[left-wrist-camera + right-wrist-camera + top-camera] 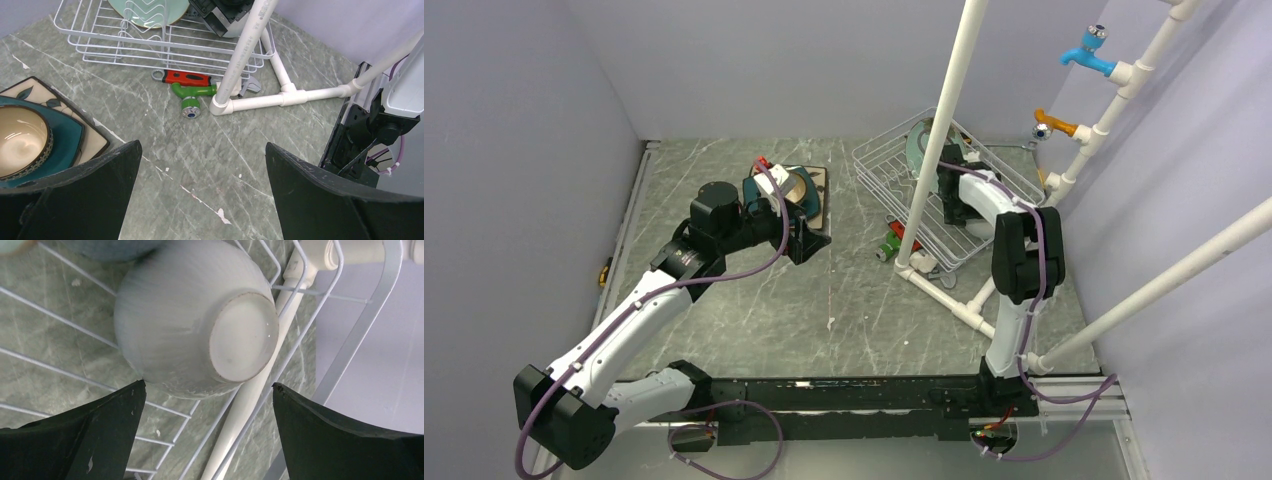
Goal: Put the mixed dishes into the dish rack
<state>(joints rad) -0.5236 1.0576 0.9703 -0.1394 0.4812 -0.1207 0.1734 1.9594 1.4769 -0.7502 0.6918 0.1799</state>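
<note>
The white wire dish rack (984,190) stands at the back right; it also shows in the left wrist view (100,47). A mint-green plate (920,146) stands upright in it. My right gripper (951,205) is inside the rack, open. In the right wrist view the white bowl (170,325) lies on its side on the rack bars, just ahead of the open right gripper (208,385), free of the fingers. A grey rounded piece (110,246) at the top edge may be the mug. My left gripper (202,145) is open and empty above the table, in front of the stack: brown bowl (20,140) on teal plate (70,135) on cream plate (35,90).
A white pipe frame (939,120) rises in front of the rack, its foot (222,102) at the rack's near corner. A red tool (187,77) and a green fitting (192,95) lie beside that foot. Blue (1086,52) and orange (1054,126) taps hang on the right pipes.
</note>
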